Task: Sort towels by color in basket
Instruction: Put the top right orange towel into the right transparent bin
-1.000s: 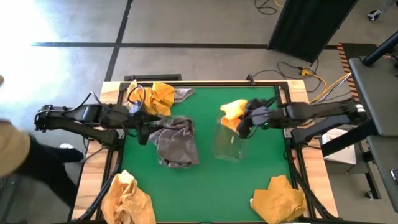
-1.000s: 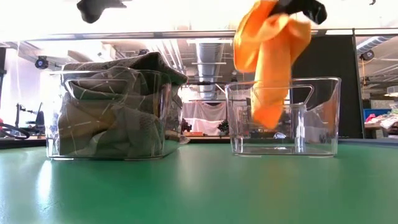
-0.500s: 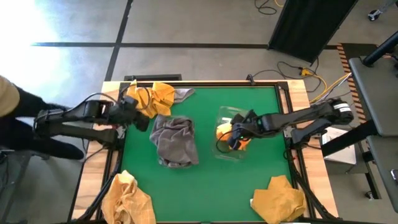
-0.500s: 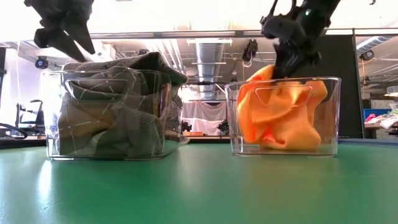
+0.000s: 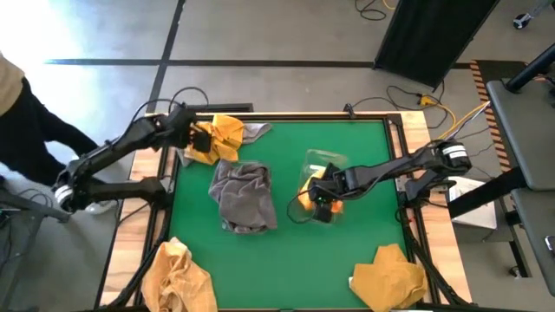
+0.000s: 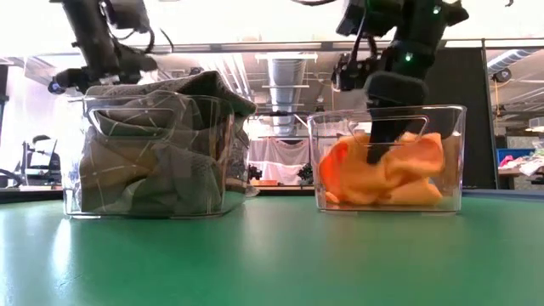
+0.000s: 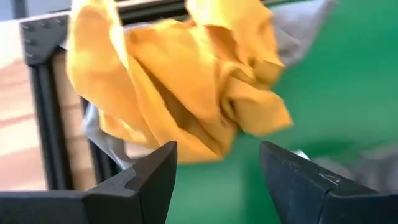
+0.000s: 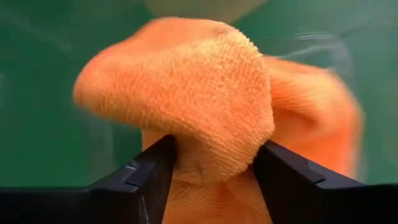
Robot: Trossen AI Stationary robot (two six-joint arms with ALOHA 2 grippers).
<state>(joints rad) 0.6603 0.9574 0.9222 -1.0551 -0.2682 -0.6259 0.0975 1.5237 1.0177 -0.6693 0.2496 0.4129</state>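
In the high view a clear basket [image 5: 314,165] on the right holds an orange-yellow towel [image 6: 387,174], lying bunched on its floor. My right gripper [image 8: 214,152] reaches down into it, fingers open on either side of a hump of that towel. A second clear basket [image 6: 81,183] holds grey towels [image 5: 244,195]. At the far left corner, a yellow towel [image 7: 180,81] lies on a grey towel [image 5: 256,131]. My left gripper [image 5: 198,140] hovers open just short of that yellow towel, touching nothing. My right gripper has a bunched hump of the orange-yellow towel [image 8: 205,124] between its open fingers, which come from above, pointing down into the basket. The cloth bulges against both inner finger faces. The towel rests slack on the basket's floor.
Two more yellow towels lie on the green mat, at the near left corner [image 5: 178,277] and the near right corner [image 5: 390,277]. A person [image 5: 26,121] stands beyond the table's left edge. Cables run along the left and right edges.
My right gripper has gone down into the right basket with the orange-yellow towel, which hung from it above the rim and now lies bunched on the floor. My left gripper has moved from beside the grey basket toward the far left corner, up to the yellow towel.
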